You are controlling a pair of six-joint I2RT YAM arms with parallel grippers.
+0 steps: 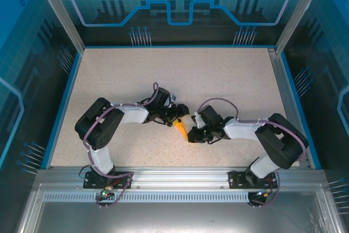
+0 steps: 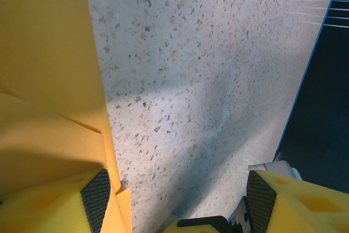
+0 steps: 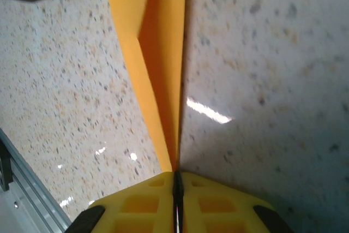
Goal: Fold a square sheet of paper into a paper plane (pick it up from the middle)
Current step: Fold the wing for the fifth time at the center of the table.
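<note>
The square sheet of paper (image 1: 181, 129) is orange-yellow and folded lengthwise into a narrow pointed shape like a paper plane. It is held just above the table between the two arms. My right gripper (image 1: 192, 133) is shut on its folded edge. In the right wrist view the paper (image 3: 161, 69) runs straight up from the pressed-together jaws of the right gripper (image 3: 176, 181), crease showing. My left gripper (image 1: 177, 116) stands open beside it. In the left wrist view the paper (image 2: 49, 80) lies against the left pad (image 2: 97, 200), with bare table between the left gripper's (image 2: 178, 200) fingers.
The speckled table (image 1: 163, 75) is ringed by a blue rim (image 1: 70, 80) and glass walls. A metal rail (image 1: 180, 175) with the arm bases runs along the near edge. The table's blue edge (image 2: 305, 85) is close on the right in the left wrist view.
</note>
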